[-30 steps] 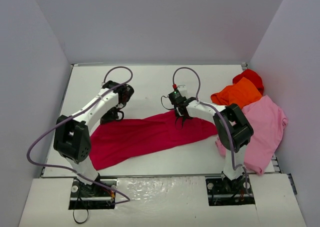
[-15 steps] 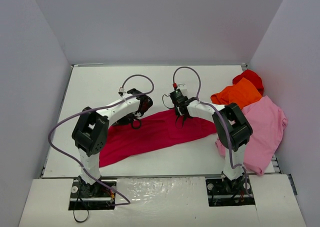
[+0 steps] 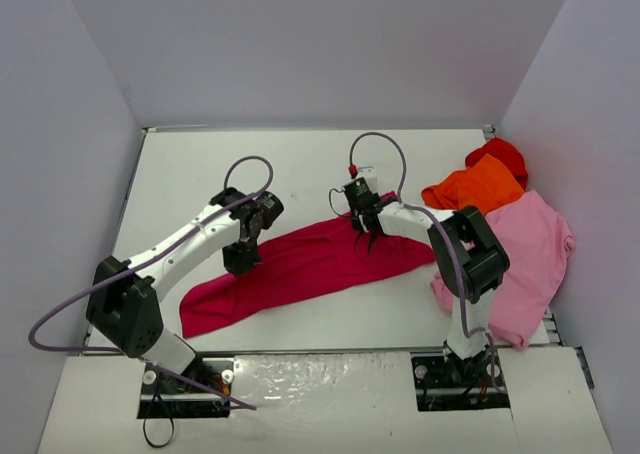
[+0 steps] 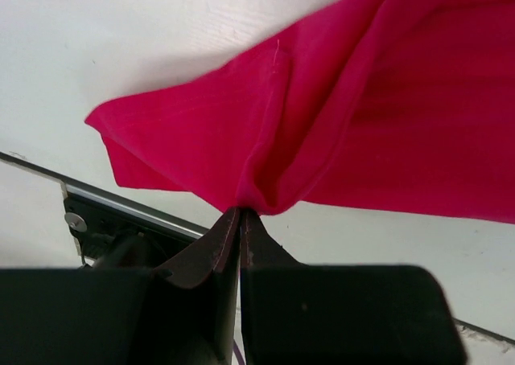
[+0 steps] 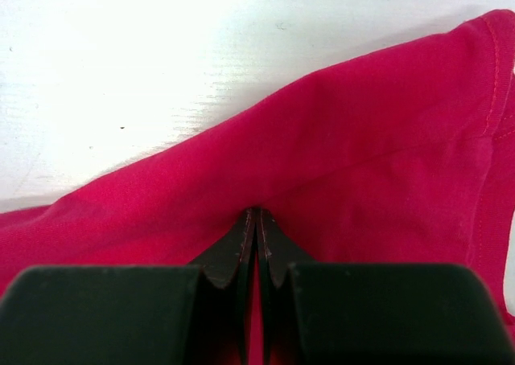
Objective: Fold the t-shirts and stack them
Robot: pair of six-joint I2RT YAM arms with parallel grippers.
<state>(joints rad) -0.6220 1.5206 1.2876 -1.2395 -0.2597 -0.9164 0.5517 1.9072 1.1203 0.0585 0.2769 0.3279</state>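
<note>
Both arms are down on the crimson t-shirt (image 3: 310,264), which lies in a long rumpled strip across the middle of the white table (image 3: 300,164). The left gripper (image 4: 240,216) is pinched tight on a fold near the shirt's left half, and the fabric bunches up right at its tips. The right gripper (image 5: 257,216) is clamped the same way on the far edge toward the right end, with cloth puckered where its jaws meet. Off to the right sit the others: the orange t-shirt (image 3: 478,186) overlaps the bright red t-shirt (image 3: 500,156) at the back, and the light pink t-shirt (image 3: 530,249) is spread out nearer.
</note>
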